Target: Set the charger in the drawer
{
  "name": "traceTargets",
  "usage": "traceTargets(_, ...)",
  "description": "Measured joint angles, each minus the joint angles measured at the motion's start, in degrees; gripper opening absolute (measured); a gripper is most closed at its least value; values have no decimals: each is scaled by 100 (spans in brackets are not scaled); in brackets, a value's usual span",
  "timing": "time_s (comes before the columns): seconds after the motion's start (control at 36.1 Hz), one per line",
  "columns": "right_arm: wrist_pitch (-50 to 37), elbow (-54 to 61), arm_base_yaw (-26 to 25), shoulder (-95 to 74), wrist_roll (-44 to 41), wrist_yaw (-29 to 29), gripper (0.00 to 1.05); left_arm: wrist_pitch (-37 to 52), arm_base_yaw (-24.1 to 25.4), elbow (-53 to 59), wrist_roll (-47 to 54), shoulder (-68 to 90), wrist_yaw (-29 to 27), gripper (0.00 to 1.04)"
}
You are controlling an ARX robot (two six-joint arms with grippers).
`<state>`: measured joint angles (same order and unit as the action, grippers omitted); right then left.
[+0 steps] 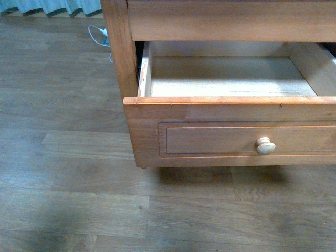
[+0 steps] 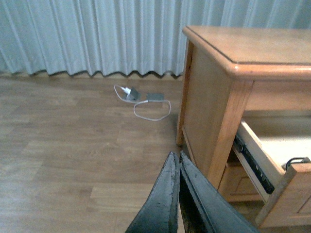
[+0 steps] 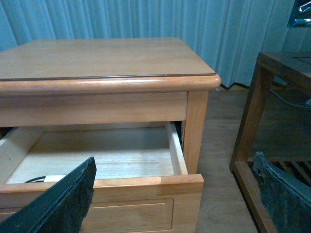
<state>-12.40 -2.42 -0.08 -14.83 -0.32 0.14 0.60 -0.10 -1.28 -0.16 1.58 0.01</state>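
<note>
1. Left claw (image 2: 176, 158) shut, empty; right claw (image 3: 173, 160) wide open, empty.
2. Likely charger (image 3: 51, 178) lying in drawer (image 3: 146, 182), by its front.
3. Could pinch cord (image 2: 296, 160) poking up, if pushed shut.

Front view: drawer (image 1: 231, 113) right end cut off by frame; charger (image 1: 103, 33), in drawer, hidden behind its front panel.

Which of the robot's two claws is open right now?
The right gripper: its jaws stand wide apart, facing the open drawer, while the left gripper has its jaws pressed together.
</note>
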Motion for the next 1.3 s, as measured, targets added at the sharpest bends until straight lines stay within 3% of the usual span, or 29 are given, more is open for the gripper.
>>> traceTargets(0.36,0,0,0,0,0,-7,96,-52,0,0,-11,-133,0,5)
traceTargets(0.44,1163,-339,-114,-227,-221,-863,96,-52,0,-2,-4,-133,-2,23)
traceTargets(0.55,2218,-579,28,-887,-313,-1248,96,-52,0,-2,-7,-133,-2,46)
traceTargets(0.72,2406,-835,365,-2170,-431,-1366,96,-52,0,0,-4,-133,-2,74)
traceTargets(0.89,1731,-1246,732,-3705,-391,-1329,96,-52,0,-2,-4,-133,-2,99)
traceTargets(1.08,280,-1829,1386,-5827,-216,-640,96,-52,0,0,0,-133,-2,98)
traceTargets(1.3,-1019,-2498,1762,-7578,103,59,96,-52,0,0,0,-133,-2,98)
